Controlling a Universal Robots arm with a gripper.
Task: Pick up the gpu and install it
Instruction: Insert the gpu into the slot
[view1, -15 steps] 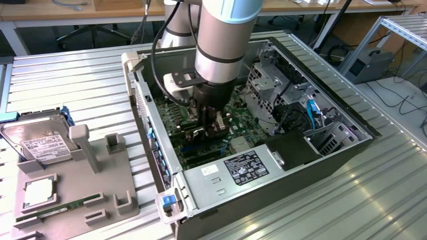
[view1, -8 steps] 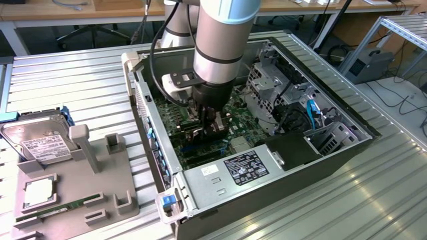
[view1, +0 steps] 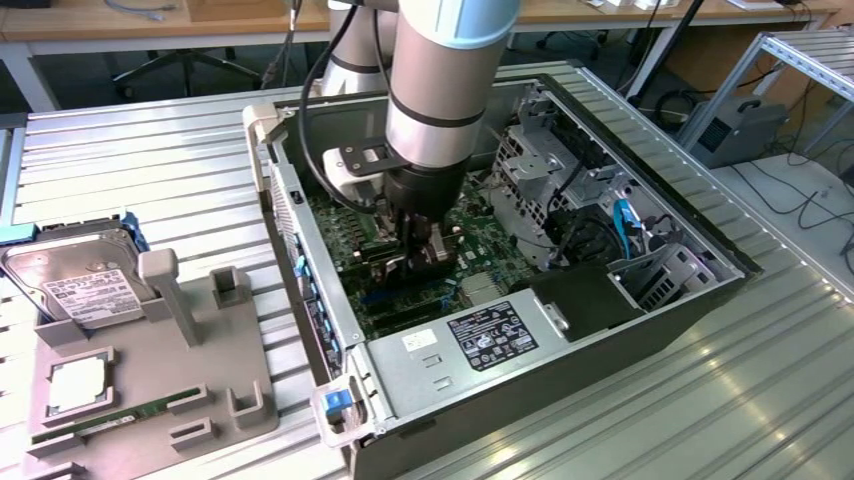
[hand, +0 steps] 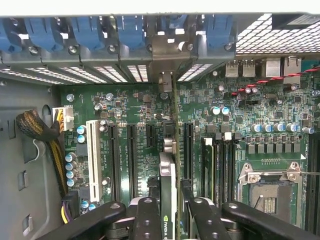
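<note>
With jaws clenched on the gpu (hand: 168, 200) edge-on above the motherboard (hand: 140, 145), we judge pickup done, seating unfinished.

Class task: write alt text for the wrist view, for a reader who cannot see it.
The gripper holds the gpu edge-on, upright over the green motherboard inside an open computer case, the card's metal bracket reaching the row of blue slot clips.

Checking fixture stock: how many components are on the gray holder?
3: hard drive at its far end, CPU in the middle, green RAM stick along the near edge. Holder is cropped; more possible.
</note>
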